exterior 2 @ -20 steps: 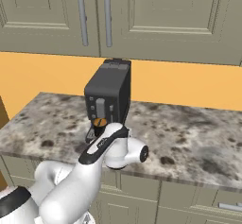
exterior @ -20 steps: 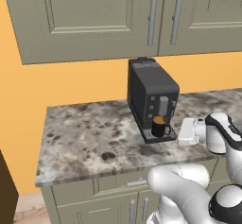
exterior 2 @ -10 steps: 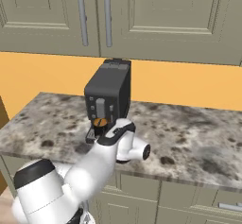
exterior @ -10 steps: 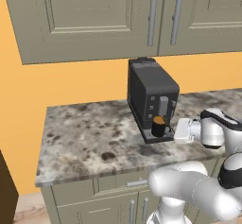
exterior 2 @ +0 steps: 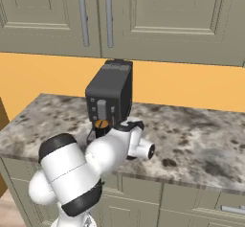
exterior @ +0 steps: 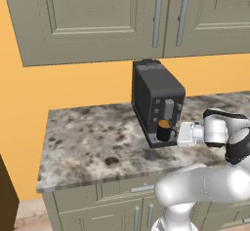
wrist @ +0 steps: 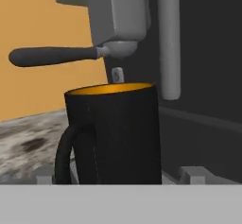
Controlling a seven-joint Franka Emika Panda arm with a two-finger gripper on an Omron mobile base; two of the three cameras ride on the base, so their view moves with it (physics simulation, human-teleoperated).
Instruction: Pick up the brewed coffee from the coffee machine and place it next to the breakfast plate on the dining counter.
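Brewed coffee (exterior: pixel 163 130): small black mug, orange-brown liquid at the rim, seated on the drip tray (exterior: pixel 157 140) of the coffee machine (exterior: pixel 156 97), directly beneath the front spout; upright. Seen close in the hand view as brewed coffee (wrist: pixel 113 133), handle (wrist: pixel 66 154) turned toward the left of that view, grey spout housing (wrist: pixel 120 15) and a dark lever (wrist: pixel 52 56) overhead, pale vertical tube (wrist: pixel 168 38) to its right against the dark machine front. From the right base view, mug (exterior 2: pixel 101 126) partly behind the white arm, orange top visible under the machine (exterior 2: pixel 110 94). Coffee machine: dark grey, boxy, taller than wide, set toward the back of a mottled marble counter (exterior: pixel 93 142) against an orange wall (exterior: pixel 63 86), below olive-grey upper cabinets (exterior: pixel 97 15) with grey bar handles. Gripper (exterior: pixel 179 134): held level at mug height, just beside the mug on its right in the left base view, jaws spread wide, nothing clamped; contact with the mug not discernible. Lower cabinets (exterior 2: pixel 191 204) under the counter.
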